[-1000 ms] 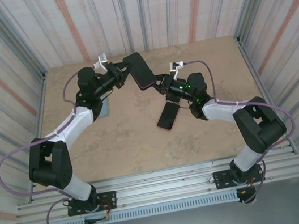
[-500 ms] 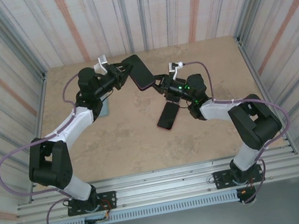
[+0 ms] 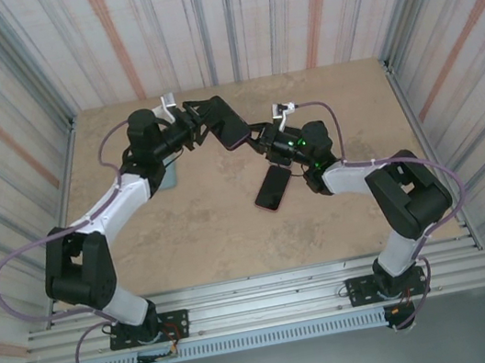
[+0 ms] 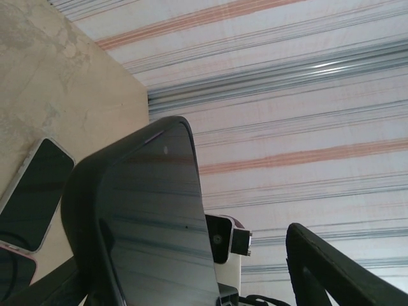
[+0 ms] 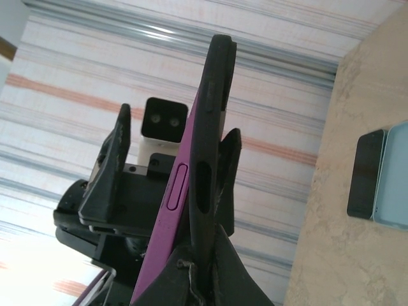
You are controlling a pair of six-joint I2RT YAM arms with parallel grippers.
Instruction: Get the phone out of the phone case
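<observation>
Surrounding striped walls [image 3: 224, 17]; beige tabletop [image 3: 205, 234] below the phone case [image 3: 228, 121]

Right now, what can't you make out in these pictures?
- Top view: whether the held phone is fully cased; it is too small, and the left claw overlaps it.
- Right wrist view: where the right claw pinches; it is dark on dark and cut by the bottom edge.
- Right wrist view: what the pale blue thing is; the right edge cuts it off.

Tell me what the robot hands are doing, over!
Left fingers open, straddling the cased phone. Right fingers shut on one end, holding it aloft. Phone not out yet. Second phone lies on the table below.
</observation>
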